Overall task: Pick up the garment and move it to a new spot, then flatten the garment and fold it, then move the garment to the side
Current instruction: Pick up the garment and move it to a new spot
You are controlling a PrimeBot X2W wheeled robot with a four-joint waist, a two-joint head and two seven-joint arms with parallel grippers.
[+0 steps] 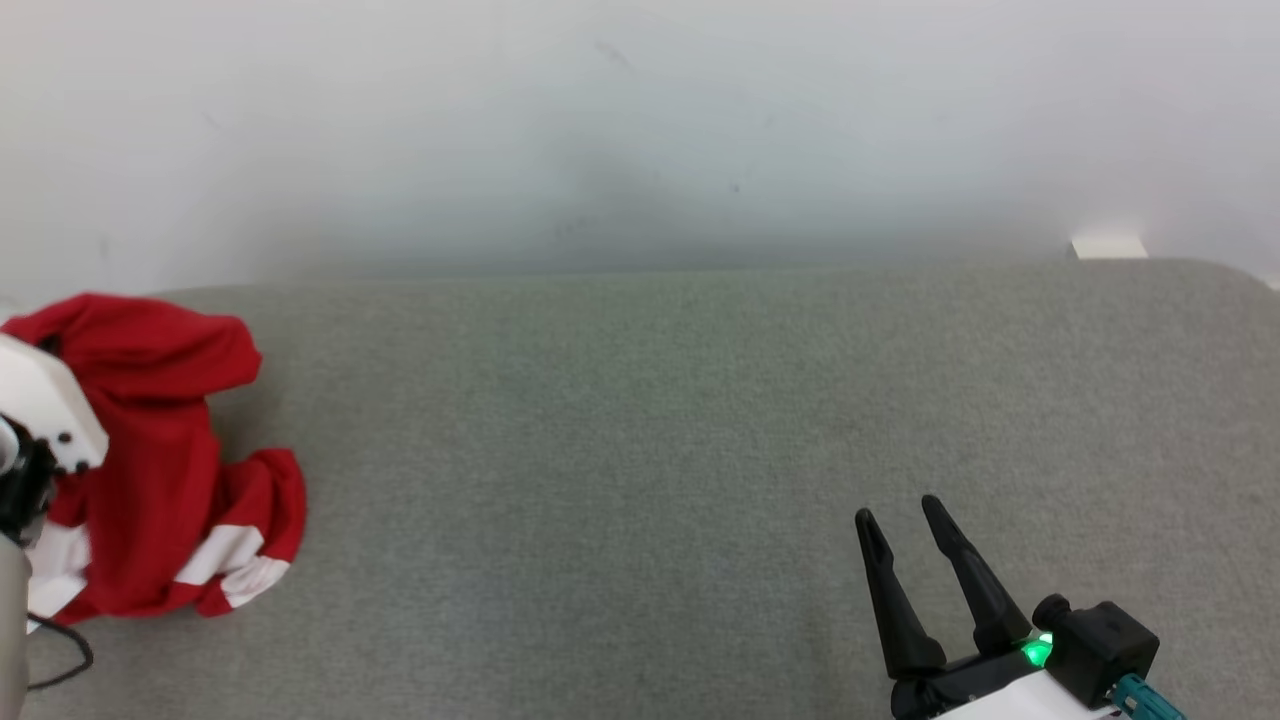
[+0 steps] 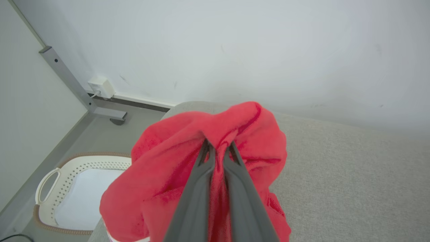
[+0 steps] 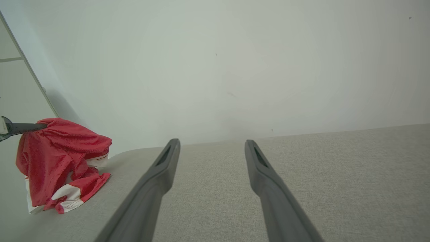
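- The left gripper [image 2: 218, 146] has its 2 dark fingers clamped together on a pinch of the red garment [image 2: 161, 174]; the cloth bunches over and around both fingertips and hangs below them.
- The garment's lower folds, red with white bands, rest on the grey fabric surface [image 1: 650, 450] at its left end; the upper part is held up in the grip.
- The right gripper [image 1: 900, 515] has its 2 fingers spread apart with nothing between them; bare grey fabric lies under and ahead of their tips, and the garment is well apart to their left.
- Beyond both pairs of fingertips a plain pale wall [image 1: 640, 120] rises behind the surface.
- Left of the left fingers and lower, a white perforated laundry basket [image 2: 84, 165] stands on the grey floor [image 2: 100, 134]; further ahead a grey metal post [image 2: 67, 77] meets the floor near a small white wall box [image 2: 100, 86].
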